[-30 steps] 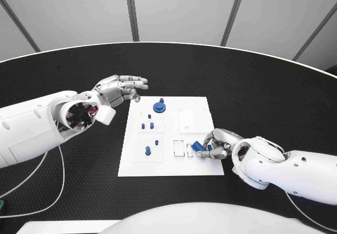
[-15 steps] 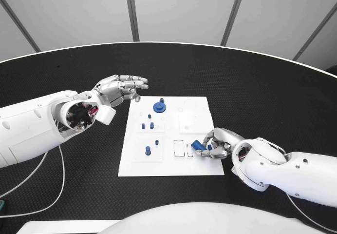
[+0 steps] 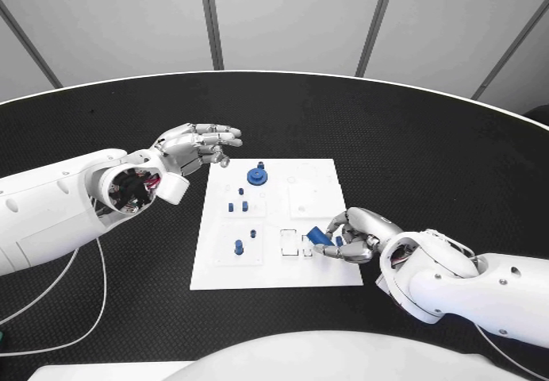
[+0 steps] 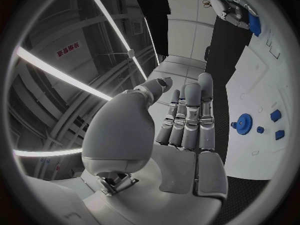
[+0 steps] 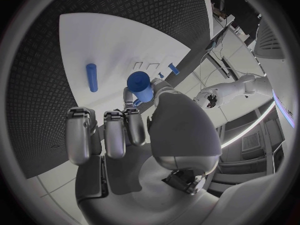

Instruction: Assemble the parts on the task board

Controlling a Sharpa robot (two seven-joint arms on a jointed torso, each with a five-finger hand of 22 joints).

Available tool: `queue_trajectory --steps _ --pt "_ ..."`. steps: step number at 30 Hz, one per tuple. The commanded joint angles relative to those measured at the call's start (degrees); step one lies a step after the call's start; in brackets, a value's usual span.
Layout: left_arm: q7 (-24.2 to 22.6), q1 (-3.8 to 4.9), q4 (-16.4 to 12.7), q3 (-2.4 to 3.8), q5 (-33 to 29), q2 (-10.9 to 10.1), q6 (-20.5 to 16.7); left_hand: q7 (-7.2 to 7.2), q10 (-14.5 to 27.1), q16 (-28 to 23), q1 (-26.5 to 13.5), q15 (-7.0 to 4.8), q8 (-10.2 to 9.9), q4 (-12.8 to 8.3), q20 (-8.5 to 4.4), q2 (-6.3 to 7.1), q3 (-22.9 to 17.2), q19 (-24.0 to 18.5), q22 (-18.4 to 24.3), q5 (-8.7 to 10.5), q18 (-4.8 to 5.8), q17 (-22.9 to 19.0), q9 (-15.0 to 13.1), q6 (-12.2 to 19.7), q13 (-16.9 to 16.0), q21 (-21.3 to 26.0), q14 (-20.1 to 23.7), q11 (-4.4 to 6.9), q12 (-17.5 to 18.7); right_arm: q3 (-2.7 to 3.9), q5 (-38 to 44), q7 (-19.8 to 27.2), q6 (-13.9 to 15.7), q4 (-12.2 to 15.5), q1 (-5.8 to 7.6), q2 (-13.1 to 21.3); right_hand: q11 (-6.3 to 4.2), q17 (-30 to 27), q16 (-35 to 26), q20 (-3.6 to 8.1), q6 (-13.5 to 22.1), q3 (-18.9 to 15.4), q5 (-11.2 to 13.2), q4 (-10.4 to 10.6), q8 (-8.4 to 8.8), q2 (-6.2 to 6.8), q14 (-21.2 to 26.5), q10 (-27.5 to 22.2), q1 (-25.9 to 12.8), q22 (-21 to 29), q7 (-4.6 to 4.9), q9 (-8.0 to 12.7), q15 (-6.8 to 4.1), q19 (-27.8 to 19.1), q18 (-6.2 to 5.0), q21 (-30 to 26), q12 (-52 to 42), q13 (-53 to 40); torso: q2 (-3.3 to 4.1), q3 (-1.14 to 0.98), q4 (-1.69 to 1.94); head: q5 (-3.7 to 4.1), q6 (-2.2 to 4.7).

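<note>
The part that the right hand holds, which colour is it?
Blue part, pinched by the right hand; right wrist view shows it best.

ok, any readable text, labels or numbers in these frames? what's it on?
Red sign on the room's ceiling structure, left wrist view: a few characters, too small and blurred to read.
Task board: no print to be seen.
Blue parts, e.g. the one the right hand holds: no markings.
Arms and left hand: no legible labels.
</note>
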State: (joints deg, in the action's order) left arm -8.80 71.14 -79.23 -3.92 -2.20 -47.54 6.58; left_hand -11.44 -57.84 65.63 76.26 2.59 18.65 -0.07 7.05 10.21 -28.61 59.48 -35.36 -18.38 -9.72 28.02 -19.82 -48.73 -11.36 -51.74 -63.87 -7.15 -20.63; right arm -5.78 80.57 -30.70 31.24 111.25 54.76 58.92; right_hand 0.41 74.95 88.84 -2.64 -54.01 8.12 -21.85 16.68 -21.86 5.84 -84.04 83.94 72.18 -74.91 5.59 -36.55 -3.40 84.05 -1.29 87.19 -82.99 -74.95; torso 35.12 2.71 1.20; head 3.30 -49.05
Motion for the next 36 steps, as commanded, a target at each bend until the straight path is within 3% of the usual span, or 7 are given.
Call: queue_trajectory --steps 1,8,13,25,36 --pt "0.0 0.00 0.1 0.00 0.0 0.2 0.1 -0.01 0.4 0.3 0.2 -0.02 -0.3 0.1 0.46 -0.37 0.3 0.0 0.1 -0.11 -0.88 -0.1 -0.1 0.3 -0.1 0.3 0.4 -0.02 -0.3 0.01 -0.7 -0.1 -1.2 -0.7 0.00 -1.2 -0.52 13.2 0.3 0.39 -2.1 0.4 -0.2 0.1 -0.28 -0.11 -5.6 2.1 -0.5 -12.6 -1.35 -0.3 -0.47 4.8 0.53 0.2 -0.4 -9.7 0.06 0.13 0.20 0.08 0.01" --pt "0.0 0.00 0.1 0.00 0.0 0.3 0.1 -0.01 0.4 0.3 0.2 -0.02 -0.3 0.1 0.46 -0.37 0.3 0.0 0.1 -0.11 -0.88 -0.1 -0.1 0.3 -0.1 0.3 0.4 -0.02 -0.3 0.03 -1.5 -0.4 -2.8 -2.7 0.01 -4.3 -0.79 13.2 0.3 0.62 -3.2 0.4 0.0 0.1 -0.34 -0.60 -5.6 2.3 -4.1 -12.7 -1.67 -0.5 -0.69 4.8 0.55 0.3 -0.4 -9.8 0.09 0.19 0.29 0.04 0.23" --pt "0.0 0.00 0.0 0.00 0.0 0.2 0.0 -0.01 0.4 0.3 0.2 -0.02 -0.3 0.1 0.46 -0.37 0.3 0.0 0.1 -0.11 -0.88 -0.1 -0.1 0.3 -0.1 0.3 0.4 -0.02 -0.3 0.11 -1.6 -0.4 -2.6 -3.3 0.02 -5.9 -1.06 13.1 0.2 0.80 -4.0 0.4 0.0 0.1 -0.64 -1.12 -5.6 2.4 -6.3 -12.8 -2.03 -0.8 -0.93 4.9 0.59 0.5 -0.3 -9.8 0.17 0.09 0.26 -0.11 0.36" --pt "0.1 0.00 0.0 0.00 0.0 0.2 0.0 -0.01 0.4 0.3 0.2 -0.02 -0.3 0.1 0.46 -0.37 0.3 0.0 0.1 -0.11 -0.88 -0.1 -0.1 0.3 -0.1 0.3 0.4 -0.02 -0.3 0.26 -1.7 -0.7 -3.5 -5.0 0.10 -8.0 -1.50 13.2 0.3 1.04 -5.0 0.6 -0.1 0.0 -1.34 -1.25 -5.6 2.6 -7.0 -12.9 -2.53 -1.3 -1.25 5.0 0.62 0.5 -0.6 -10.1 0.14 0.03 0.08 -0.36 0.31" --pt "0.1 0.01 -0.2 0.00 0.0 0.1 -0.1 -0.01 0.4 0.4 0.2 0.00 -0.4 0.2 0.48 -0.37 0.4 -0.1 0.1 -0.11 -0.87 -0.1 -0.1 0.3 -0.1 0.4 0.4 -0.03 -0.3 0.32 -1.7 -1.4 -4.1 -7.5 0.25 -9.6 -1.88 13.2 0.2 1.41 -5.7 0.2 0.5 0.2 -2.28 -1.11 -5.6 2.6 -9.6 -12.9 -2.94 -2.1 -1.62 4.9 0.61 0.5 -0.3 -10.0 0.18 0.10 0.25 -0.40 0.31"
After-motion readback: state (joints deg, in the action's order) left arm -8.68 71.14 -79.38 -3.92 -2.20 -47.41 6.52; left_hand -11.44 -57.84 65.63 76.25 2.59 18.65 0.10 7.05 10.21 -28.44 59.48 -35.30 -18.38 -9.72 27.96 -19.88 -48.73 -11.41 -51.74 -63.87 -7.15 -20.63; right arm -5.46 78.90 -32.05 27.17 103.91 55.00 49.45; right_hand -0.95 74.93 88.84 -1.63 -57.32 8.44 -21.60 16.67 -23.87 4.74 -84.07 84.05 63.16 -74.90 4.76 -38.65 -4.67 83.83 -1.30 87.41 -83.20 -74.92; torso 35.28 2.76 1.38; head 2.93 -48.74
